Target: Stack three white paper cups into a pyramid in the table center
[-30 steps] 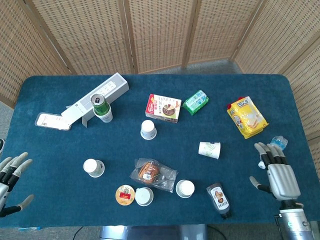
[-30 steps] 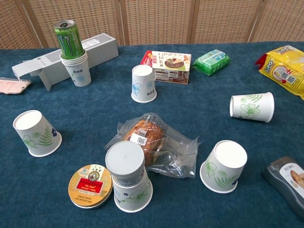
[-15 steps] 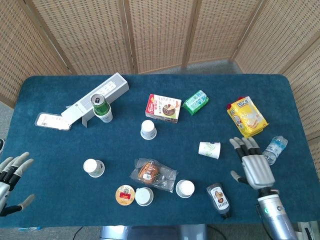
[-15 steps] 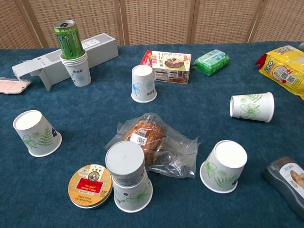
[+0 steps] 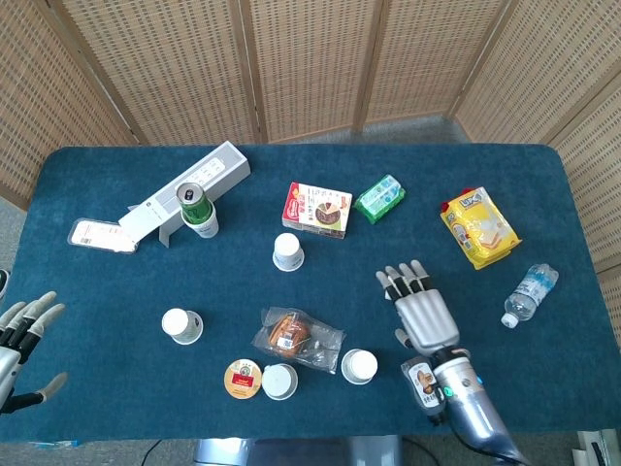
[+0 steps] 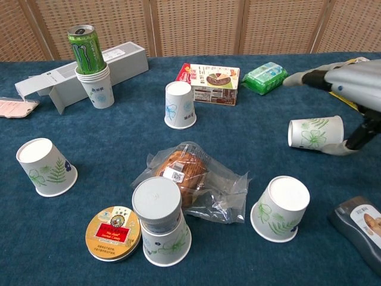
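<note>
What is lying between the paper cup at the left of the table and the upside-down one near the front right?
In the head view, a wrapped pastry lies between the left cup and the front right cup. The chest view shows the same.

the right hand (image 5: 419, 311) moves from the right edge of the table toward the middle and now hangs over the paper cup lying on its side (image 6: 316, 133), fingers spread, hiding it in the head view. the chest view now shows this hand. the water bottle (image 5: 528, 293) is now uncovered.
</note>
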